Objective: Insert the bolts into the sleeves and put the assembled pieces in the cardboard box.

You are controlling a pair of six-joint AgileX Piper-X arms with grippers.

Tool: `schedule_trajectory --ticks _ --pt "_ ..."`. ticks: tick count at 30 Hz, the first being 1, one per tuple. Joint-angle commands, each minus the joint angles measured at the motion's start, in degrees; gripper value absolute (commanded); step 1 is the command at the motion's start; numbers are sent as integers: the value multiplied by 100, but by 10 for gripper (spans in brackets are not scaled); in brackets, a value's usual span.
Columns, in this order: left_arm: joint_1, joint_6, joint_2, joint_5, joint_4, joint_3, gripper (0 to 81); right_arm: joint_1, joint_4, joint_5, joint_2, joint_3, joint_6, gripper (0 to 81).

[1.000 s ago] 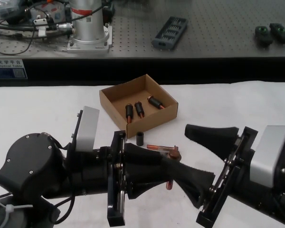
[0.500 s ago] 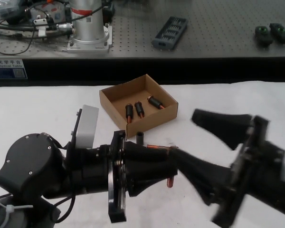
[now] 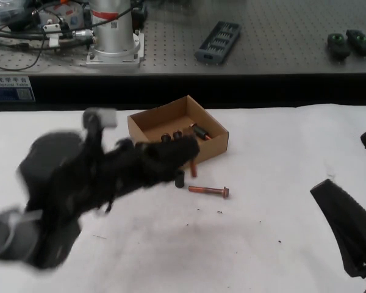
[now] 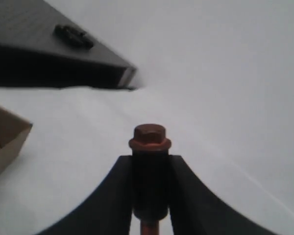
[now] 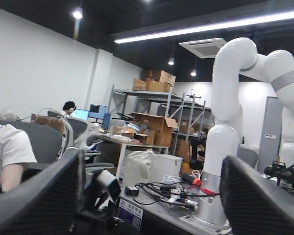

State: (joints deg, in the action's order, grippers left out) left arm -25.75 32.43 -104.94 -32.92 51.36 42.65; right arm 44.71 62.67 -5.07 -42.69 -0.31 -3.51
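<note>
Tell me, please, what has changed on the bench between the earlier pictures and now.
The left tool, shut on an assembled piece, swung forward from near the camera to the cardboard box. The right tool, open, drew back to the right edge of the high view. The loose bolt, the loose sleeve and the box stayed where they were.

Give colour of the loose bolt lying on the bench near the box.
Copper; the bolt shows best in the high view.
</note>
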Motion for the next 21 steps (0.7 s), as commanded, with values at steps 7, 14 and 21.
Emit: schedule_trajectory --ticks 7,14,21 --pt "12 -2003 -117 2608 -5136 3158 6 -24 278 820 7 8 236 580" --pt "92 -2107 -1076 2784 -7253 5364 6 -24 278 820 7 8 236 580" --pt "92 -2094 -2120 2777 -8219 6521 6 -24 278 820 7 8 236 580"
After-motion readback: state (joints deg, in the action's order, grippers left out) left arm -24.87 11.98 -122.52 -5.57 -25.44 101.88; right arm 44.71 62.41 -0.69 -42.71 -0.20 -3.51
